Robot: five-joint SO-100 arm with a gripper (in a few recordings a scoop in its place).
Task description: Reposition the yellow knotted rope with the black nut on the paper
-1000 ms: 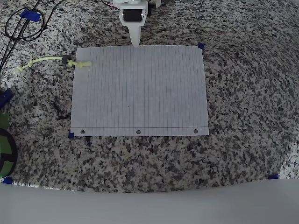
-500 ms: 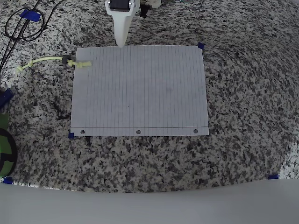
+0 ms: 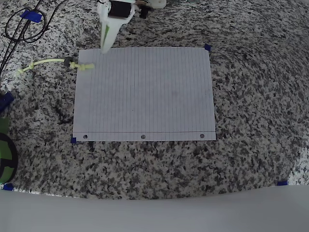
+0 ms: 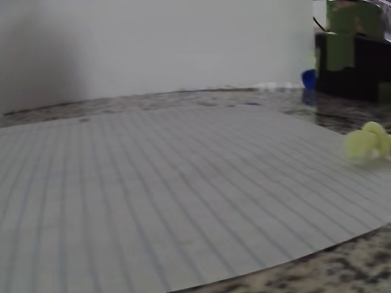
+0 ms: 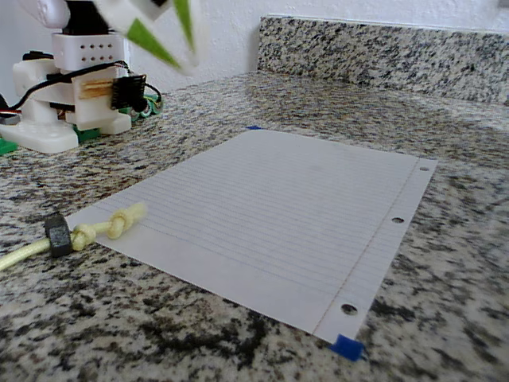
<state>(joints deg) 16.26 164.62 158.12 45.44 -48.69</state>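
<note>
Nearest in the fixed view, a small blue tape tab (image 5: 347,347) marks the front corner of the paper (image 5: 270,215), a white lined loose-leaf sheet lying flat on the speckled granite counter (image 5: 445,263), with its punched holes along the right-hand edge. At the sheet's left corner lies the yellow knotted rope (image 5: 95,231). One knotted end rests on the paper's corner, and the cord runs left off the sheet onto the granite. The black nut (image 5: 57,235) is threaded on it just off the paper's edge, touching the counter.

From overhead, the rope (image 3: 48,63) stretches from the paper's (image 3: 145,92) upper left corner out to the left. The nut (image 3: 68,62) sits just beside the sheet, and the far knotted end is well out on the stone.

My wrist camera looks low across the lined sheet (image 4: 171,195), with a blurred pale yellow knot (image 4: 366,143) at the right edge, on the paper.

Farther back, my gripper (image 3: 107,38) hangs above the counter just beyond the paper's top edge, apart from the rope and holding nothing. Its white fingers with green inner faces appear blurred in the fixed view (image 5: 163,36) and seem slightly parted, though I cannot tell how wide. Behind it, my white base (image 5: 75,95) stands on the counter.
</note>
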